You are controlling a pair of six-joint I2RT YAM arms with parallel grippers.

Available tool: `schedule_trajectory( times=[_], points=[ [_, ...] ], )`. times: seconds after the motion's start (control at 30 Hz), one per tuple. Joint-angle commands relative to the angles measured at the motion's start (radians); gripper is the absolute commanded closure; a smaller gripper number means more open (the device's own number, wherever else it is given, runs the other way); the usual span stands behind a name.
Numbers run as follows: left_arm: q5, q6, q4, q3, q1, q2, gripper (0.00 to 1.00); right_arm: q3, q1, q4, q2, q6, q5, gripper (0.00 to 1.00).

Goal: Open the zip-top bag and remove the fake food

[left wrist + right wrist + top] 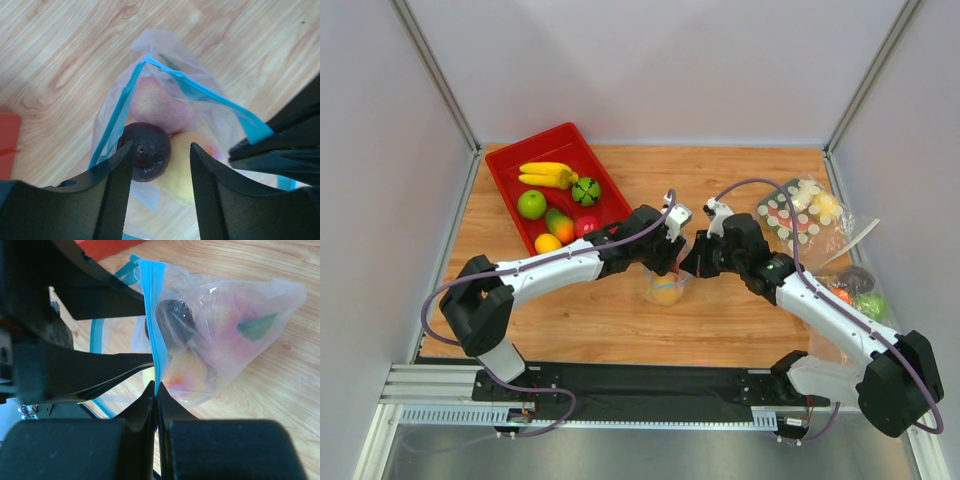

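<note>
The zip-top bag [666,288] hangs at the table's middle, its mouth spread open between my two grippers. My right gripper [156,387] is shut on one side of the blue zip strip [152,315]. My left gripper [161,150] is open, its fingers at the bag mouth. The dark purple fruit [147,157] lies against the left finger, with the yellow-orange fruit [187,170] between the fingers further down. The pink-red fruit [155,102] sits deeper in the bag. All three show through the plastic in the right wrist view: purple [175,320], yellow-orange [185,375], pink [230,335].
A red tray [510,180] at the back left holds bananas [548,174], a green apple [531,204] and other fruit. A bigger crinkly clear bag [805,215] lies at the back right, with more toy food [855,285] near the right edge.
</note>
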Motion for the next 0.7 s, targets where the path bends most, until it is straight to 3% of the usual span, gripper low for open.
schedule_trajectory(
  times=[0.0, 0.27, 0.37, 0.67],
  points=[
    [-0.073, 0.004, -0.017, 0.023, 0.002, 0.003, 0.43, 0.002, 0.004, 0.039, -0.005, 0.006, -0.017, 1.00],
    [-0.069, -0.014, 0.013, -0.005, 0.002, 0.028, 0.33, 0.002, 0.007, 0.051, -0.011, 0.004, -0.032, 1.00],
    [-0.052, -0.026, 0.041, -0.014, 0.002, 0.041, 0.18, -0.001, 0.006, 0.053, -0.013, 0.003, -0.033, 1.00],
    [-0.084, -0.048, 0.067, -0.013, 0.000, 0.094, 0.18, -0.042, 0.007, 0.108, 0.013, 0.007, -0.040, 1.00]
  ],
)
